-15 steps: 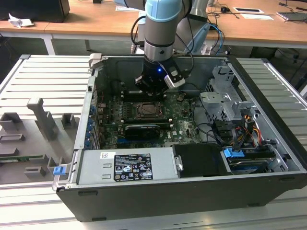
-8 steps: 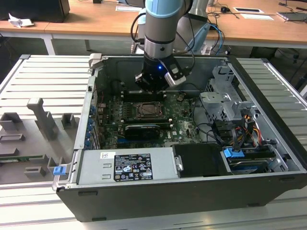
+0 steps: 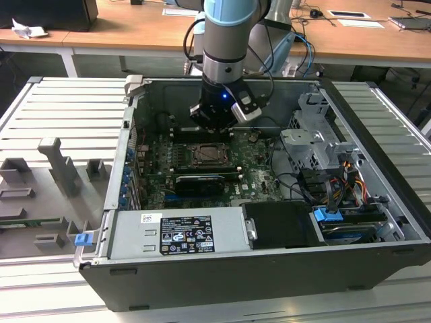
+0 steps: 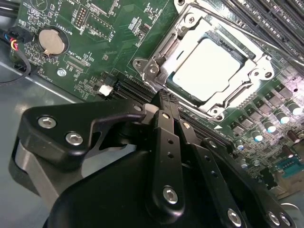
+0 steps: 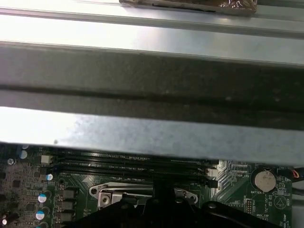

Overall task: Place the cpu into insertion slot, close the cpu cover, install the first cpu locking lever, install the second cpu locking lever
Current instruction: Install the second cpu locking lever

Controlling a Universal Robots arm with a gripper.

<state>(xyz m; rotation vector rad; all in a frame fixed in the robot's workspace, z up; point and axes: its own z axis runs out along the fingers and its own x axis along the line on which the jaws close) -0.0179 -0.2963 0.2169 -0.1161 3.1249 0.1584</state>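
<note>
Risk: we judge the main hazard to be the gripper [image 4: 164, 97] coming down crooked on the cover [image 4: 161, 54]; its tips are pressed together into 1 thin point, and a thin point could slide off polished metal onto the green board [image 4: 104, 33] beside it
Cause: the shiny frame gives little to catch on, and the long black memory slots [image 4: 266, 23] crowd one edge of the slot [image 4: 240, 59], so a sideways slip has nowhere harmless to go
Second risk: if a locking lever is still loose, we think a push that stops short could leave it unhooked; we cannot tell from here whether either lever is latched
Chip: the chip [image 4: 204, 69] sits flat in the slot, its pale top showing through the cut-out of the cover, which looks folded down around it
Gripper state: narrow, holding nothing
Chip and gripper: in the second wrist view the tips sit just beside the corner of the cover, apart from the chip; in the exterior view the gripper [image 3: 214, 128] hangs right over the slot [image 3: 204, 156] inside the open computer case [image 3: 377, 202]
</note>
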